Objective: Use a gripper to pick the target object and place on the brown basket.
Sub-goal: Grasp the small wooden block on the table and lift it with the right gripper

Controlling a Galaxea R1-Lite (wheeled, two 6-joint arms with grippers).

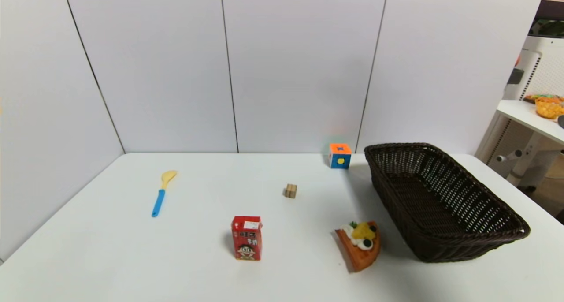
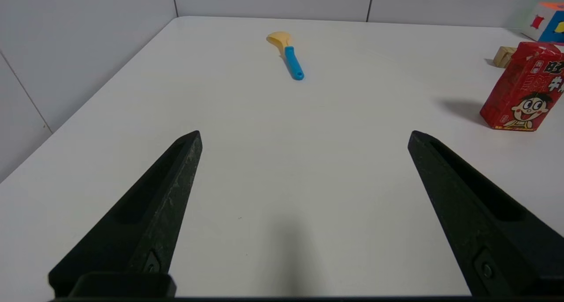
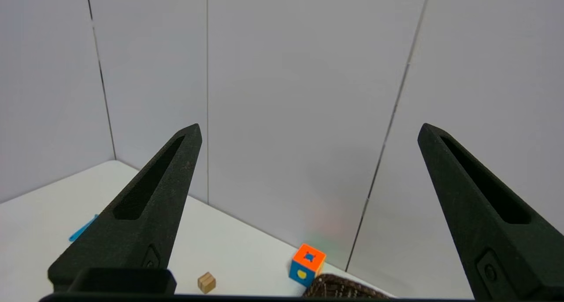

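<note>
a lab test bench: white table boxed in by plain white panel walls.

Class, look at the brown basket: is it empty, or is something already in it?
Empty. In the head view the brown basket shows only bare weave inside, and the target object sits on the table, apart from it.

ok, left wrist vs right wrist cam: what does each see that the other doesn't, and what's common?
Left wrist only: the open left gripper low over the white table, the red drink carton and the whole spoon, yellow bowl included.

Right wrist only: the open right gripper aimed at the wall panels, and a corner of the brown basket.

Both: the small wooden block lying loose on the table, the orange-and-blue cube, and the spoon's blue handle.
</note>
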